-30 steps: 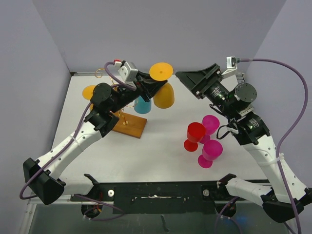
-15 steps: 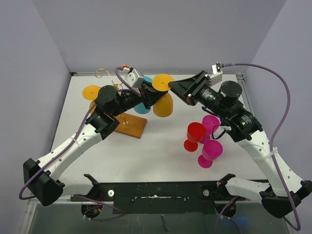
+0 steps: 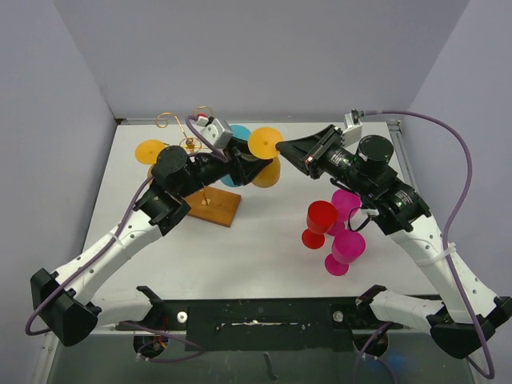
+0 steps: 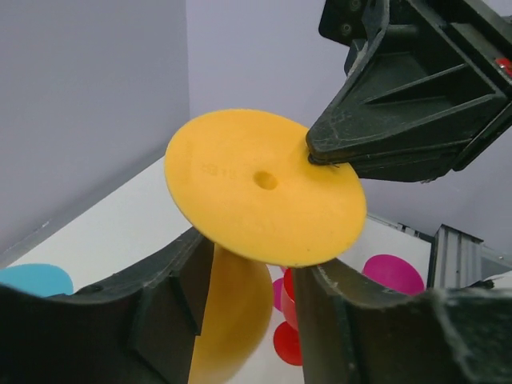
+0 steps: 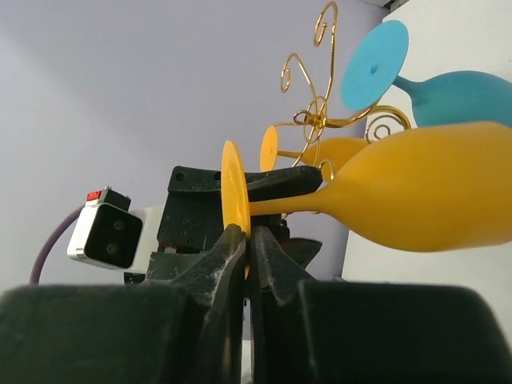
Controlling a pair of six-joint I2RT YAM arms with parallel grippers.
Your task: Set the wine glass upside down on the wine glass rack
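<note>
The orange wine glass [image 3: 265,143] hangs tilted in the air between both arms, foot up, to the right of the gold wire wine glass rack [image 3: 192,145] on its wooden base [image 3: 214,207]. My right gripper [image 3: 281,148] is shut on the rim of the glass's foot [image 5: 234,188]. My left gripper [image 3: 248,164] stands open around the stem, its fingers [image 4: 180,276] apart on either side of the bowl [image 4: 236,308]. The stem itself is hidden behind the foot [image 4: 264,196] in the left wrist view.
A teal glass [image 3: 238,136] and another orange glass [image 3: 150,150] hang upside down on the rack. A red glass [image 3: 320,218] and two magenta glasses [image 3: 346,204] [image 3: 348,246] stand on the table right of centre. Purple walls enclose the back and sides.
The right gripper moved left to the orange glass and shut on its foot rim. The left gripper brought the glass lower, then opened its jaws off the stem.
</note>
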